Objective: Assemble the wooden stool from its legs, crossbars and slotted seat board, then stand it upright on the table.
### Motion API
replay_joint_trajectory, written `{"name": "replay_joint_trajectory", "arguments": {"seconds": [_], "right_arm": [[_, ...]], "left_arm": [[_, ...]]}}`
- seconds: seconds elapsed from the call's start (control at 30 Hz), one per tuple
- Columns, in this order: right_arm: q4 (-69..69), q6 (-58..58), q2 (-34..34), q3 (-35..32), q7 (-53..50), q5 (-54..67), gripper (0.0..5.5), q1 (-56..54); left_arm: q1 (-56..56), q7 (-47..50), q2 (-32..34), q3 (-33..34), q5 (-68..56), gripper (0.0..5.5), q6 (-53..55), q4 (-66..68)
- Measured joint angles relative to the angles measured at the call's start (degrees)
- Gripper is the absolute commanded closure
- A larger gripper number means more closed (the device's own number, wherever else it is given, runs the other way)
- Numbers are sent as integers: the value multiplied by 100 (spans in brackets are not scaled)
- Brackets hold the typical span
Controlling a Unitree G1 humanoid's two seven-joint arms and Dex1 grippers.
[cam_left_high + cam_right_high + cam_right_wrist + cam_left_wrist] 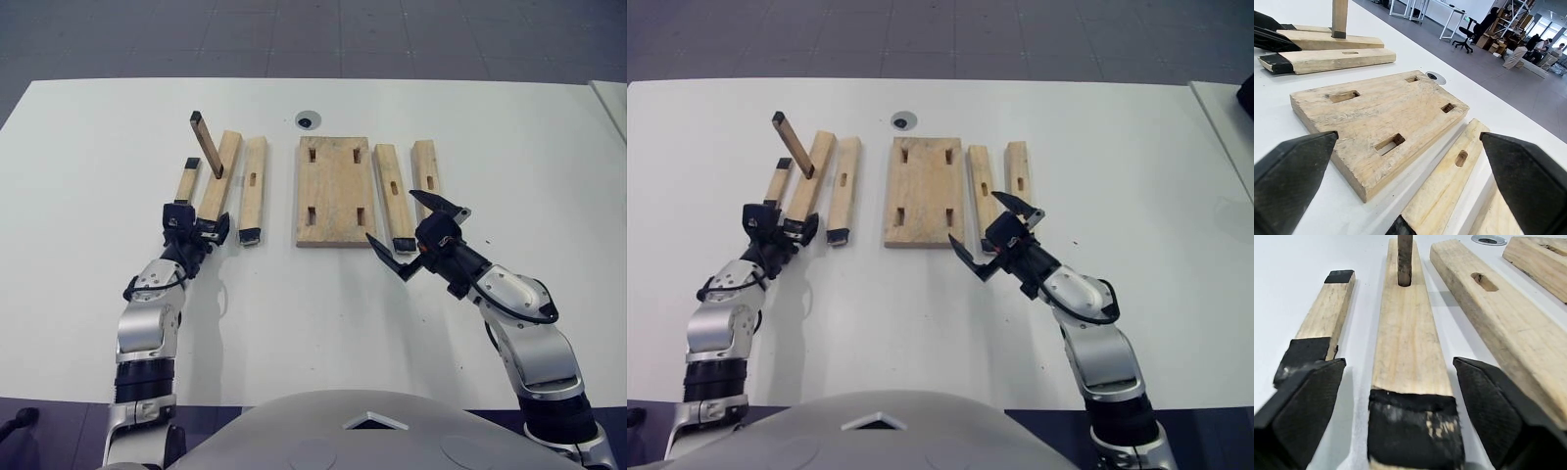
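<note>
Leg [1408, 347] end between spread left fingers [1308, 401], seat board [1376, 107] near wide right fingers [1293, 171]

Both arms wear smooth silver-grey shells over black joints. The left arm [147, 328], at 8 o'clock in the head view, has a rounded grey forearm casing with a black segmented band beneath it. The right arm [524, 333], at 4 o'clock, carries a thin black cable looping over its shell. The left tool [196, 226] and right tool [390, 215] are black, each with two wedge-shaped fingers [1486, 406] whose pads seem finely textured.
</note>
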Motion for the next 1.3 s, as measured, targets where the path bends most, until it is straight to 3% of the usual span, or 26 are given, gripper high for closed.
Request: {"name": "replay_joint_trajectory", "arguments": {"seconds": [0.4,0.73,1.03,1.3], "right_arm": [[6,0,0,0,0,1,10,-5],[-7,175,91,-131,-2,264,10,-87],[-102,2569,683,-1635,-193,3411,10,-1152],[1421,4681,105,-2901,-333,7353,10,-2653]], "left_arm": [[-185,-51,23,-45,15,335,-89,246],[-233,91,-157,171,-288,344,36,160],[-1453,-388,-231,896,-1986,344,440,-621],[-2065,-1137,76,1002,-5053,344,2782,-1250]]}}
